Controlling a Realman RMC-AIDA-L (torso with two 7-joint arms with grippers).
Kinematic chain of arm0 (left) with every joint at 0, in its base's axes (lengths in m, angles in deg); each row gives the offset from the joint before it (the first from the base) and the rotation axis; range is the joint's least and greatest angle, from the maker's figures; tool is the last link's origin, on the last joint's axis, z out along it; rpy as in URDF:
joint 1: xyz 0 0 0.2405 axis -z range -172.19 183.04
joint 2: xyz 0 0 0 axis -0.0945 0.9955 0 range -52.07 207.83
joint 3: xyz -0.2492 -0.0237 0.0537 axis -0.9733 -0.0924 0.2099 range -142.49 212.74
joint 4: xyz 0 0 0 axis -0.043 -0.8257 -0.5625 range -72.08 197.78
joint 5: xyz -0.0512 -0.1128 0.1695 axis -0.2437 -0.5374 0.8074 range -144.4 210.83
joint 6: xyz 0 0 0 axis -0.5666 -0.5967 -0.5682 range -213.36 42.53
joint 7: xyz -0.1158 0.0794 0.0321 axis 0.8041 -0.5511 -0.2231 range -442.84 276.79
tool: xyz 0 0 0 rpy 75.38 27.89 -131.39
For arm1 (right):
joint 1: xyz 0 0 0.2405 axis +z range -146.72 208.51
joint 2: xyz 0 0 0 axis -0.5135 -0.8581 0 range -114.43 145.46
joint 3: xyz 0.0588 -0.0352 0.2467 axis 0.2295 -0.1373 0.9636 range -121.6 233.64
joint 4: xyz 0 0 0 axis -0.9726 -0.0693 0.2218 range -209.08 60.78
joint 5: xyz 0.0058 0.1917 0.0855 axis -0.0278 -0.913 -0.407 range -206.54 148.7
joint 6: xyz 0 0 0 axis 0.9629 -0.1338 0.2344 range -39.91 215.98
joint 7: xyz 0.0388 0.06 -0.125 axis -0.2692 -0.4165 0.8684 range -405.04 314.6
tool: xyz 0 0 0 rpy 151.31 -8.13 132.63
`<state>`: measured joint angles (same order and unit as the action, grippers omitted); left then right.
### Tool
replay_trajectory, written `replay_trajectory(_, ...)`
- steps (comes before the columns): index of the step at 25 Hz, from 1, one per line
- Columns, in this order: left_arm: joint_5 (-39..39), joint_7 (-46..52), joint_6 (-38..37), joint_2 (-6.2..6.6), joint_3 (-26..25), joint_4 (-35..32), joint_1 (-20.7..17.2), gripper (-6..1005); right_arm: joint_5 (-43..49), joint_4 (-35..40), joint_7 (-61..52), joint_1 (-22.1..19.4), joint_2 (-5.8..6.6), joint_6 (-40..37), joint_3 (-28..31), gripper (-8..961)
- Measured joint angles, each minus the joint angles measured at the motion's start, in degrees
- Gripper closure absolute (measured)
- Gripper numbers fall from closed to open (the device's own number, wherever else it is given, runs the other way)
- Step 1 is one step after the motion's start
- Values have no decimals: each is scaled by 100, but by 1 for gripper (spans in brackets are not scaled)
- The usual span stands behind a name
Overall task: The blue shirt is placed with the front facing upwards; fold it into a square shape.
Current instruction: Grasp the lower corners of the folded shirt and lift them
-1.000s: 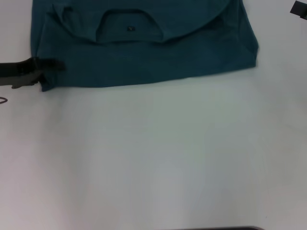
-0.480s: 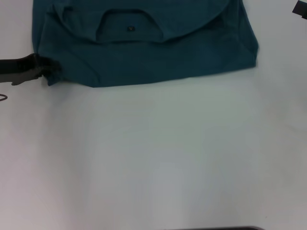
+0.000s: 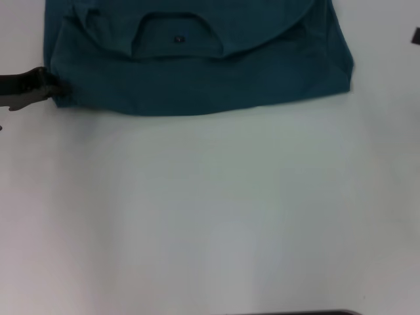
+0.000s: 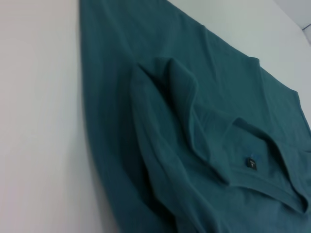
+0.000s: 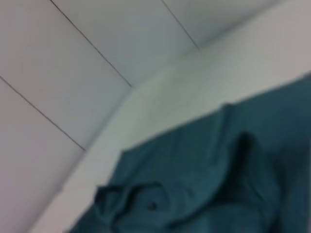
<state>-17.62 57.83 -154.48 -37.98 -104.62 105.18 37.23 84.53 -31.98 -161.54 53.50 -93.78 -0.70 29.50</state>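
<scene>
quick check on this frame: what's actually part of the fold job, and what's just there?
Part of the job:
- blue shirt, partly folded, collar and neck label showing
- left gripper, at the shirt's near-left corner
- right gripper, only a sliver at the right edge of the head view, off the shirt

Just there:
- white table

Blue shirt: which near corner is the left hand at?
The blue shirt's near corner on the robot's left; the left hand touches it there; the opposite corner lies free.
</scene>
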Motion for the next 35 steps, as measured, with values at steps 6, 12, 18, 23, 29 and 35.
replay_trajectory(6, 41, 1, -47, 18, 11, 20, 17, 964, 586, 373, -748, 78, 303, -94, 42, 37)
replay_trajectory(12, 47, 32, -218, 76, -3, 130, -53, 965, 759, 544, -946, 112, 301, -189, -1, 42)
replay_trajectory(18, 49, 78, -405, 84, 36, 251, -42, 967, 1616, 599, -1521, 555, 417, -425, -34, 48)
replay_trajectory(23, 54, 49, -583, 69, 69, 431, -15, 966, 2574, 624, -1926, 1231, 363, -402, -183, 53)
replay_trajectory(29, 57, 33, -665, 72, 89, 529, -10, 966, 2698, 587, -2310, 1600, 269, -2, -338, 59)
replay_trajectory(35, 57, 27, -670, 46, 158, 536, 49, 965, 2709, 528, -2772, 1665, 219, 236, -721, 65)
